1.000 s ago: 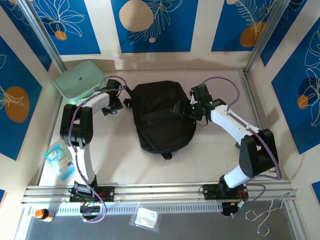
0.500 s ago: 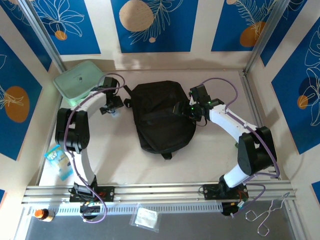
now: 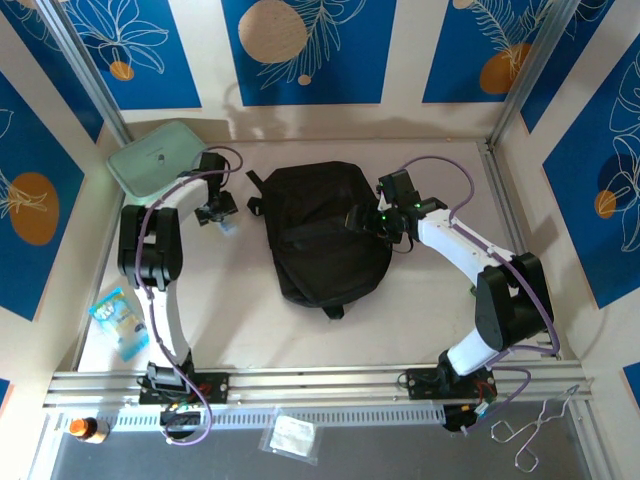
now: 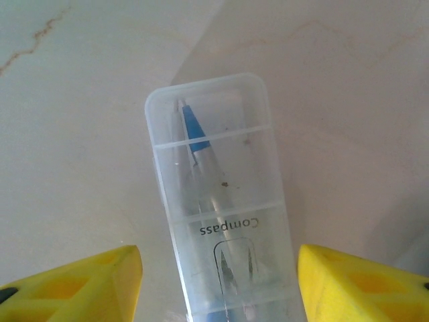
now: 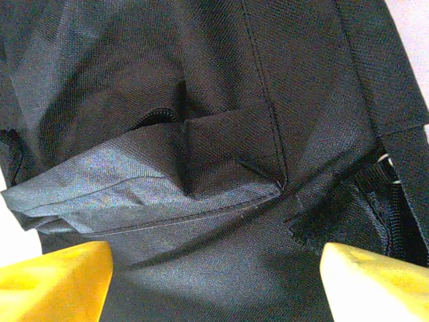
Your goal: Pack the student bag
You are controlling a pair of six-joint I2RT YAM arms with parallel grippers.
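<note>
The student bag (image 3: pixel 325 235), a black backpack, lies flat in the middle of the table. My right gripper (image 3: pixel 362 218) hovers over its right side. In the right wrist view the gripper (image 5: pixel 214 282) stands open above the bag's black fabric (image 5: pixel 201 100), where a fold and a zip show. My left gripper (image 3: pixel 215 212) is left of the bag, low over the table. In the left wrist view a clear plastic compass case (image 4: pixel 221 201) lies on the table between the open yellow fingers (image 4: pixel 100 285). There is a gap on the left side, and the right finger sits close to the case's edge.
A mint-green hard case (image 3: pixel 160 162) sits at the back left, just behind the left arm. A blue packet (image 3: pixel 120 320) lies near the left wall. On the front ledge are a small bottle (image 3: pixel 85 428), a clear pouch (image 3: pixel 293 437) and metal tongs (image 3: pixel 535 430).
My left gripper has shifted slightly left and back, and its elbow has swung about. The right gripper has barely moved over the bag.
</note>
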